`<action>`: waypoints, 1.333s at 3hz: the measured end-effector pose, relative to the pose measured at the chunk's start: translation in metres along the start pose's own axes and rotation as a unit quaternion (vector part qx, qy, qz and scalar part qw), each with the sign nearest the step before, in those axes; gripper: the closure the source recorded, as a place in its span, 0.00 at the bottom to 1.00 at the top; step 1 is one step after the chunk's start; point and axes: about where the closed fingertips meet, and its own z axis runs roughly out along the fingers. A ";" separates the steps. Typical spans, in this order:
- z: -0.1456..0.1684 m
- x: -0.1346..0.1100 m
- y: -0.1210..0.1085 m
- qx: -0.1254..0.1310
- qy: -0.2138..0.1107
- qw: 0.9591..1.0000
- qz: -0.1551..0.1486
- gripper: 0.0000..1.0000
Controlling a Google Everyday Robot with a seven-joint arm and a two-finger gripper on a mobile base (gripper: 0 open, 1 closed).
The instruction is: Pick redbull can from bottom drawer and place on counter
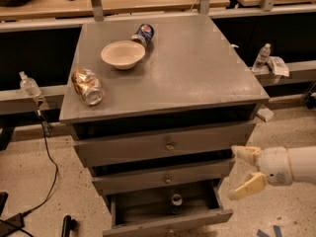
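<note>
The bottom drawer [168,221] of the grey cabinet is pulled open. The redbull can [176,202] stands upright inside it near the middle, its shiny silver top showing. My gripper [246,170] is at the lower right, just right of the cabinet at the height of the middle and bottom drawers. Its two pale fingers point left and stand apart, empty. The counter [197,68] is the cabinet's broad grey top.
On the counter lie a gold-brown can [88,86] at the left, a white bowl [123,54] and a blue can [143,33] on its side behind it. Tan tables stand at the back. A cable [47,152] and a bottle [29,85] are at the left.
</note>
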 end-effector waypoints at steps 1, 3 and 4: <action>0.016 0.023 -0.003 -0.017 -0.009 1.000 0.023 0.00; 0.030 0.058 -0.027 -0.041 -0.015 0.996 0.077 0.00; 0.042 0.120 -0.051 -0.050 -0.025 0.991 0.125 0.00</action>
